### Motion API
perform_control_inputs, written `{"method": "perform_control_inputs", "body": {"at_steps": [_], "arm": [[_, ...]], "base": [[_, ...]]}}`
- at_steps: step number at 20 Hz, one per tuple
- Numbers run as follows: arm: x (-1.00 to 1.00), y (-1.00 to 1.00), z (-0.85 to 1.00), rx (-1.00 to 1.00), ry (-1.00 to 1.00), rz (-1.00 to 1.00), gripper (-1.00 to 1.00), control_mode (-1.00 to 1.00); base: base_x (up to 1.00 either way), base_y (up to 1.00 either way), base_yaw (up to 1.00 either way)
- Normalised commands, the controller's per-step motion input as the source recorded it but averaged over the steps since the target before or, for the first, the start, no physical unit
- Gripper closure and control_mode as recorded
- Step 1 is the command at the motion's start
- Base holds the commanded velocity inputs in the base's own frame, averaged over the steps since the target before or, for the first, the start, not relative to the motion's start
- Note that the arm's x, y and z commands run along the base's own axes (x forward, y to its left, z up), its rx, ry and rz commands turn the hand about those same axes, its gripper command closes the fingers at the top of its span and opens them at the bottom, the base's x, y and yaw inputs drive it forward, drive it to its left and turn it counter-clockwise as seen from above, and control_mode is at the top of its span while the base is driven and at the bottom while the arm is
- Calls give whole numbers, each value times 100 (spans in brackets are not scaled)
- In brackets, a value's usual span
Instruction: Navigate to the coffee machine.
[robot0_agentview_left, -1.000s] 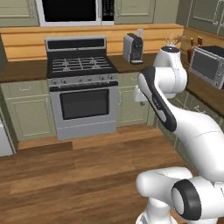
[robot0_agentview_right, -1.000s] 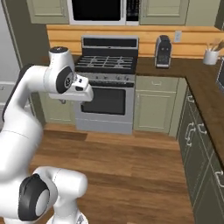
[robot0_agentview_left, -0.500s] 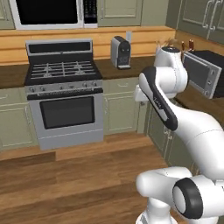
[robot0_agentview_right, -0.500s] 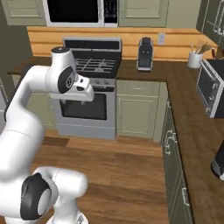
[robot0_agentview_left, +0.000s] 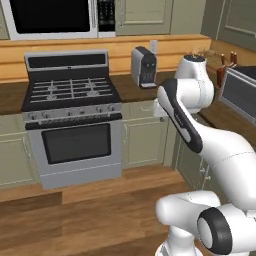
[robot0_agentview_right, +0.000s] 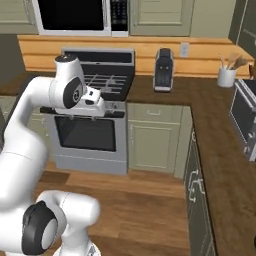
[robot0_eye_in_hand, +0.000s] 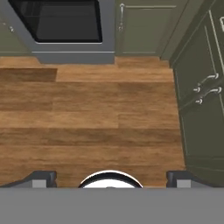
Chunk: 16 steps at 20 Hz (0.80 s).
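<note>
**Gripper idle, base short of the coffee machine**

Gripper (robot0_eye_in_hand: 109, 177): empty, fingers set wide apart, pointing down at the wooden floor (robot0_eye_in_hand: 87, 118); I have it tucked close to the arm, nothing near the tips.

Item 1, coffee machine (robot0_agentview_right: 163, 70): upright on the back counter (robot0_agentview_right: 200, 95), well ahead of the hand and above its level, a little to its right. It stands just right of the stove (robot0_agentview_left: 72, 120), below the wall outlet (robot0_agentview_right: 184, 49).

Item 2, utensil holder (robot0_agentview_right: 226, 76): further right along the same counter, well apart from the hand.

Item 3, toaster oven (robot0_agentview_right: 245, 117): far right, on the side counter.

Item 4, microwave (robot0_agentview_left: 55, 17): above the stove.

Progress, as I judge it: machine in sight and roughly centred, open floor left to cross. Approach unfinished.
</note>
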Motion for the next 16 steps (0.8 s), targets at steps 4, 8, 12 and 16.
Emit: {"method": "perform_control_inputs", "body": {"at_steps": [4,8,12,16], "arm": [[0,0,0,0,0,0,-100,100],[0,0,0,0,0,0,-100,100],[0,0,0,0,0,0,-100,100],[0,0,0,0,0,0,-100,100]], "base": [[100,-57,0],[100,-51,-1],[89,-11,-5],[91,0,-7]]}}
